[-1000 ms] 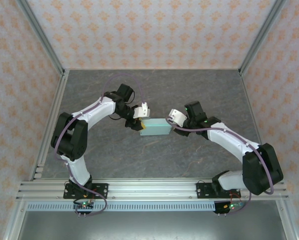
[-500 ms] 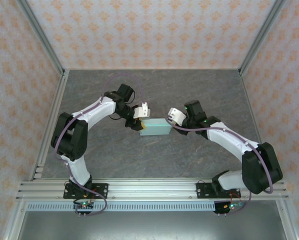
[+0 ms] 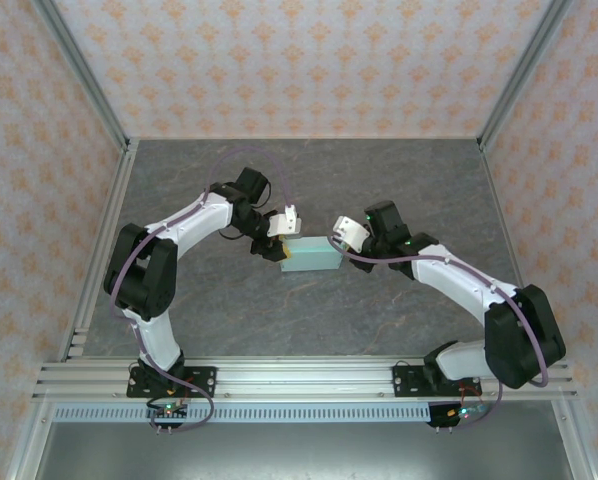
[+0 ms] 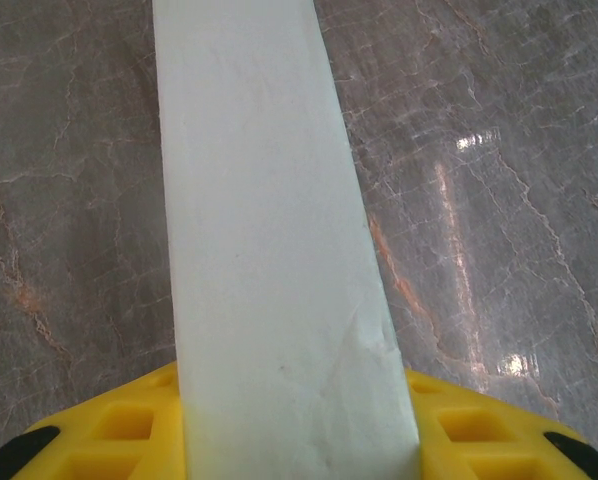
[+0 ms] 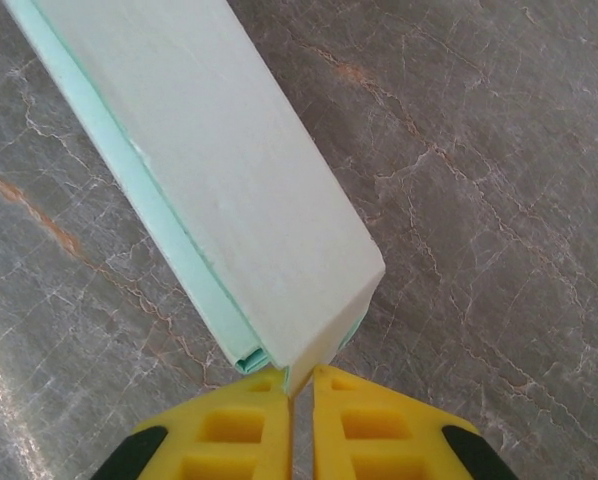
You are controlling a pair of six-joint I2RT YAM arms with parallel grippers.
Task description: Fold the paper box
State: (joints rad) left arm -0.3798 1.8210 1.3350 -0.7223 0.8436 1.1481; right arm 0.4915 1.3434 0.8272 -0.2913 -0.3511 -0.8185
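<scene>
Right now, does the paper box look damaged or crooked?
Minor: the paper box has a faint crease beside the left gripper, and by the right gripper its corner seam gapes slightly, a mint inner layer showing.

Place: a robot test cell, as in a laboratory.
Walls: panels (image 3: 299,60) printed with an orange ornament pattern stand around the table like a booth.
Frame: bare aluminium profile posts (image 3: 82,75), and a slotted rail (image 3: 299,378) at the near edge.
Work surface: grey marble-look table top (image 3: 379,180).
Machines: left arm (image 3: 184,225) and right arm (image 3: 459,280), white and black, are bolted to the rail.
</scene>
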